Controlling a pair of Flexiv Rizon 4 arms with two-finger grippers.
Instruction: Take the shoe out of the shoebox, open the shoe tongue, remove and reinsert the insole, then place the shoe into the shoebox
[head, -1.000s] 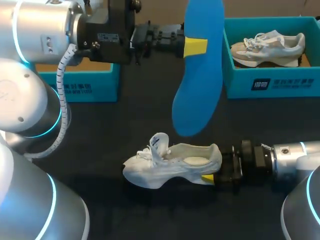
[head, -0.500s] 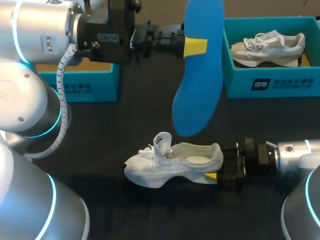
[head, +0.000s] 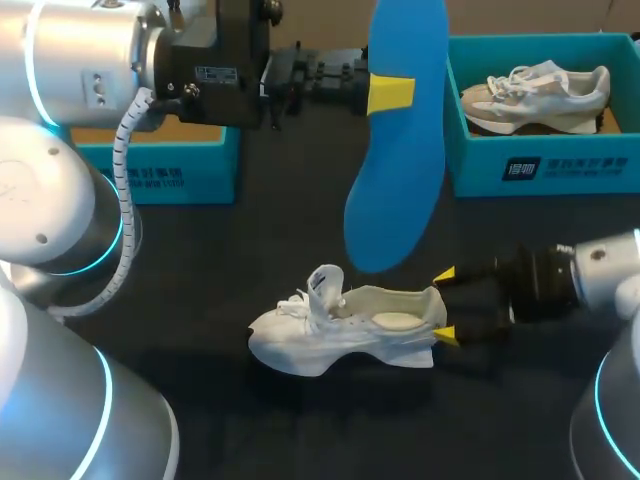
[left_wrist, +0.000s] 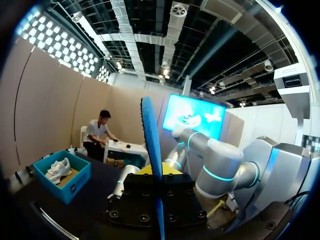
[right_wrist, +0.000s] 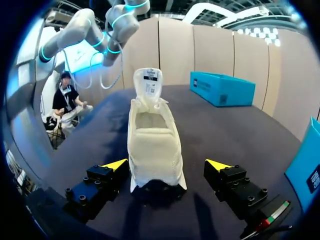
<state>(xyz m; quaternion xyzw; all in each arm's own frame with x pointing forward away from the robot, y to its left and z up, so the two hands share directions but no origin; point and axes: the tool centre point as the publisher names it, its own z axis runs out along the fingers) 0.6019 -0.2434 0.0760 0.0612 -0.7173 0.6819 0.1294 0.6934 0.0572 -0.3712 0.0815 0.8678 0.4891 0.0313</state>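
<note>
Shoe (head: 345, 335) stands upright on the tabletop (head: 250, 250) toward six o'clock, toe to nine, heel to three, tongue lifted. Up at twelve, the left gripper (head: 390, 93) has its fingers clamped on the blue insole (head: 395, 190), which hangs above the shoe. At three, the right gripper (head: 446, 306) has its fingers spread either side of the heel, not touching. For reinsertion I'd pinch the heel first, then feed the insole toe-first under the tongue. One left finger hides behind the insole; the nine o'clock shoebox (head: 160, 165) sits mostly behind the left arm.
</note>
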